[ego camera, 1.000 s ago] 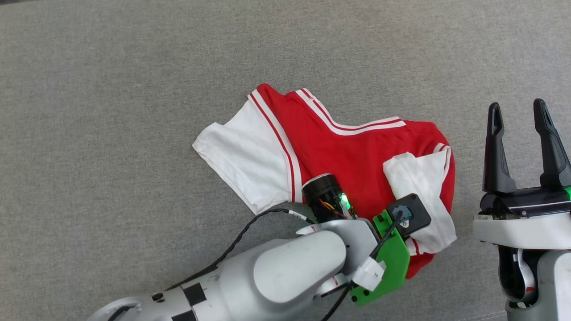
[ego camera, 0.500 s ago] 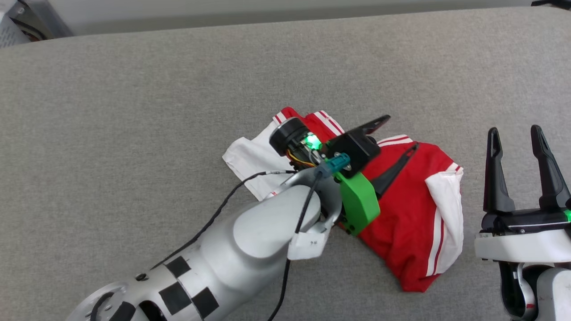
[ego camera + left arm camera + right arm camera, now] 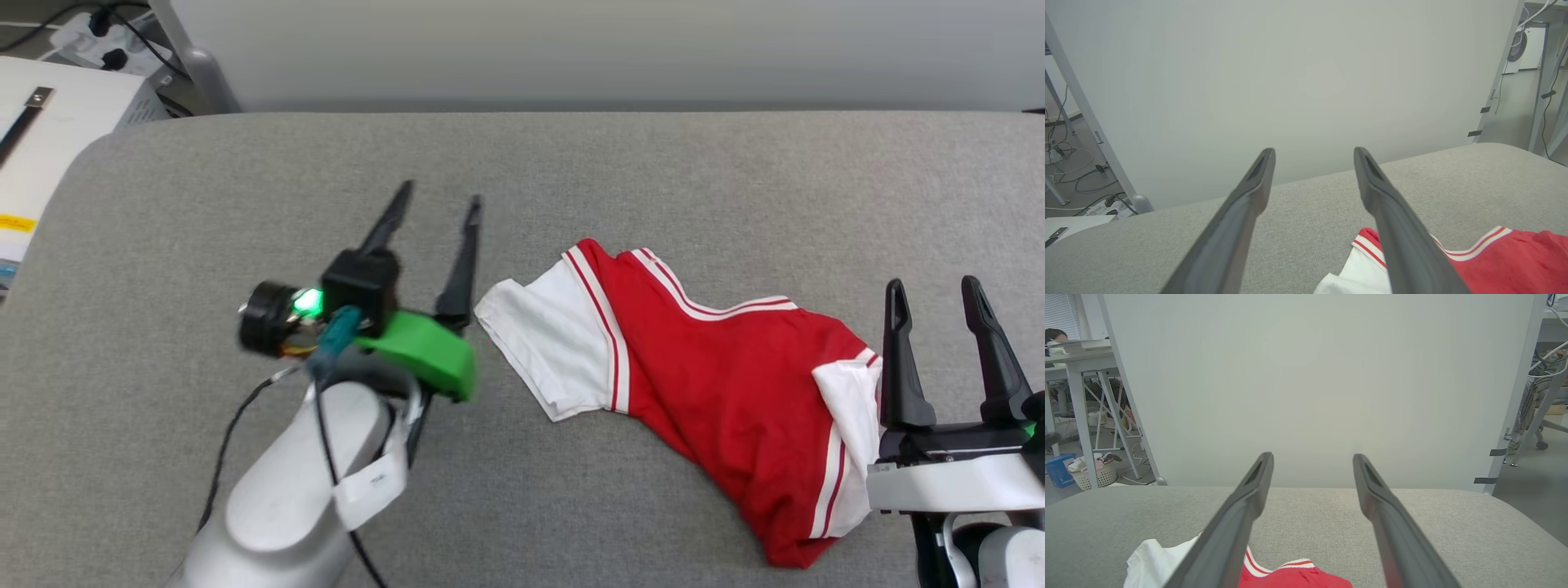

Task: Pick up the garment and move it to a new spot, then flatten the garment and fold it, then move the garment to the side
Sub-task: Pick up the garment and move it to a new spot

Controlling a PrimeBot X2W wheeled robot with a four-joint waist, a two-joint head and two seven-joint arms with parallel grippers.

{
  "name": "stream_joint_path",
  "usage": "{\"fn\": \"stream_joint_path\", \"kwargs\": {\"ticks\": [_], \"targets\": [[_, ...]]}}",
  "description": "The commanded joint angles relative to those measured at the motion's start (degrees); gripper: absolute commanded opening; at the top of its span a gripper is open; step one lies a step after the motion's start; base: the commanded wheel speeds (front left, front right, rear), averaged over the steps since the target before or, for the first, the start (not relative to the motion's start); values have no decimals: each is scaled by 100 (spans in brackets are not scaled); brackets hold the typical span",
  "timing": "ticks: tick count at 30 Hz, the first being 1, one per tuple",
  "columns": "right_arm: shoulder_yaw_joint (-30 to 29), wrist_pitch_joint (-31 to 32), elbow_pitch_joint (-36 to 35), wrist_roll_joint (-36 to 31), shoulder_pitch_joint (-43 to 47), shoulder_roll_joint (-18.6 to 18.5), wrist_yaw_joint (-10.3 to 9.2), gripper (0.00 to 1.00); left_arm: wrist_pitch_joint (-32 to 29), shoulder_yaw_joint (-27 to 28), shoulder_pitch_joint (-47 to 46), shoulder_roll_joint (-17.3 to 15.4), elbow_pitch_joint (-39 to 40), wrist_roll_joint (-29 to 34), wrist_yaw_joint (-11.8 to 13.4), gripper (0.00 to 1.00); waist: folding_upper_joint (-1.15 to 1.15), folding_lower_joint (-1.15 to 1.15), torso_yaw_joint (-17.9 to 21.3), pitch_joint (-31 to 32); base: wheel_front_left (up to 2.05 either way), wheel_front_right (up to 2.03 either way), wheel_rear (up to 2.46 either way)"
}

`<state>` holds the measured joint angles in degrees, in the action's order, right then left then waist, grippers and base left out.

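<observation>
Left jaws: apart, nothing between them
Left gripper: two long dark fingers raised over bare fabric, pointing toward the far edge; its right finger is just beside the nearer white sleeve, apart from it
Left wrist fittings: bright green plastic mount and a small lit green lamp, on the pale grey forearm
Right jaws: apart, nothing between them
Right gripper: two long dark fingers pointing up the head view at its lower right; its left finger is right against the edge of the other sleeve, contact cannot be told
Task item: red jersey-style garment with short white sleeves and red-and-white striped trim, lying rumpled and unfolded between the two grippers, right of centre; one sleeve is spread flat toward the left, the other doubled over at the right edge
Support: grey woven-fabric padded surface with rounded corners
Backdrop: plain pale grey wall panel beyond the far edge
Surroundings: white cabinet top at the upper left of the head view
</observation>
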<state>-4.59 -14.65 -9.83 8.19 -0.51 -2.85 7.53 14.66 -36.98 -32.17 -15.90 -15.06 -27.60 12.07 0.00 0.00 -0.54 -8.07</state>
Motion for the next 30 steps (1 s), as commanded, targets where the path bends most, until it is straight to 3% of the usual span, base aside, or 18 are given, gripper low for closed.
{"fn": "stream_joint_path", "kwargs": {"ticks": [1, 6, 14, 24, 30], "targets": [[2, -35, 28, -66, 107, -3, -4, 100, 33, 225, 293, -60, 145, 138, 74, 100, 0, 0, -103, 121, 0, 0, 0], [16, -35, 83, -65, 210, -3, -4, 100, 33, 1016, 1146, -129, 581, 510, 99, 100, 0, 0, -146, 248, 0, 0, 0], [62, -35, 207, 10, 372, -3, -4, 100, 33, 1944, 2301, 192, 929, 991, -282, 100, 0, 0, -179, 436, 0, 0, 0], [14, -35, 347, 96, 574, -3, -4, 100, 33, 2522, 2924, 765, 872, 1498, -841, 100, 0, 0, -186, 606, 0, 0, 0], [9, -35, 514, 142, 731, -3, -4, 100, 33, 2750, 3062, 968, 765, 1741, -1048, 100, 0, 0, -191, 665, 0, 0, 0]]}}
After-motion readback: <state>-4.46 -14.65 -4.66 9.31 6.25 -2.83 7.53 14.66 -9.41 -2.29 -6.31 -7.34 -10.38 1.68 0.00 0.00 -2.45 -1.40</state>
